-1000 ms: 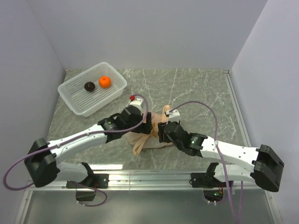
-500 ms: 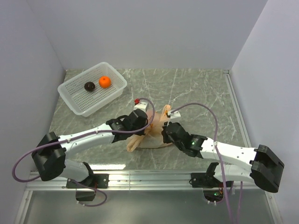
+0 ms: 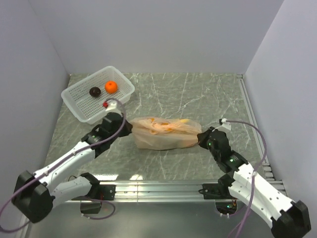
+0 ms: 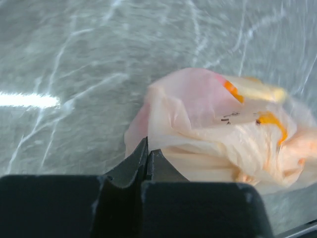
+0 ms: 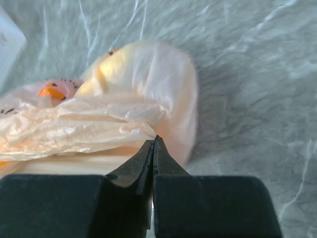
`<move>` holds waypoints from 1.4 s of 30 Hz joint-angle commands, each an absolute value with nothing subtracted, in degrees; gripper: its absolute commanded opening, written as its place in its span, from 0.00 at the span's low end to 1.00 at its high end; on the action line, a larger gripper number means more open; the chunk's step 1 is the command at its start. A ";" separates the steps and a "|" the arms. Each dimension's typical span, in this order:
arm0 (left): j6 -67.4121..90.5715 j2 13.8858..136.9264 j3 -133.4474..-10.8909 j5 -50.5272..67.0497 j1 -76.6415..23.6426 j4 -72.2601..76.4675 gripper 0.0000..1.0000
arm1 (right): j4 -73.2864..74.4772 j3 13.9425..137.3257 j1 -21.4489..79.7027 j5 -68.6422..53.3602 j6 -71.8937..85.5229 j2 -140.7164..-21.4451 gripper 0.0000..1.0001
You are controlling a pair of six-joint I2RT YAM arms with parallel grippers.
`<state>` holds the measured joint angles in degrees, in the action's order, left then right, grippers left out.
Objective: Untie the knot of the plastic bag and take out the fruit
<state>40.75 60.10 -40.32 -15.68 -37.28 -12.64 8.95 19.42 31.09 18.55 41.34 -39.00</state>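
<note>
While clenching the plastic bag's (image 3: 166, 135) opposite ends with left fingers (image 4: 134, 162) and right fingers (image 5: 140, 159), holds it stretched across the table (image 3: 208, 94).

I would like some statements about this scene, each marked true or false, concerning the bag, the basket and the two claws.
1. The plastic bag lies stretched between the left claw and the right claw. True.
2. The white basket holds three fruits. False: two, a dark brown fruit and a tangerine.
3. Both claws are shut on the bag's plastic. True.
4. The bag lies inside the basket. False: it lies on the table, apart from the basket.
</note>
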 commanded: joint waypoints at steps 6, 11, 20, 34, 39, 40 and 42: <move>46.94 50.98 -29.45 -1.18 -23.99 -6.87 0.01 | 17.15 19.33 26.54 15.59 37.40 -29.18 0.07; 42.72 51.85 -29.09 8.34 -24.52 -4.04 0.01 | 18.01 28.55 30.66 6.32 27.26 -34.26 0.51; 40.78 51.24 -31.11 6.77 -26.19 -8.52 0.01 | 20.74 46.04 46.05 9.49 9.94 -48.66 0.66; 42.53 48.69 -29.98 0.27 -26.37 -12.21 0.01 | 9.33 45.37 43.87 14.94 12.91 -68.30 0.26; 46.05 45.97 -28.30 -5.88 -26.19 -14.41 0.01 | 9.05 39.30 35.28 19.32 19.59 -58.29 0.00; 46.40 45.62 -27.95 -7.11 -26.10 -14.41 0.00 | 10.88 37.72 33.42 20.29 21.25 -54.27 0.00; 46.93 45.27 -27.95 -8.08 -26.02 -14.15 0.01 | 12.74 36.04 27.46 20.74 26.35 -49.77 0.00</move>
<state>45.43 46.52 -28.53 -2.09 -26.35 -13.17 11.64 37.65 33.89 14.35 19.59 -56.93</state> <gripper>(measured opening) 0.012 0.007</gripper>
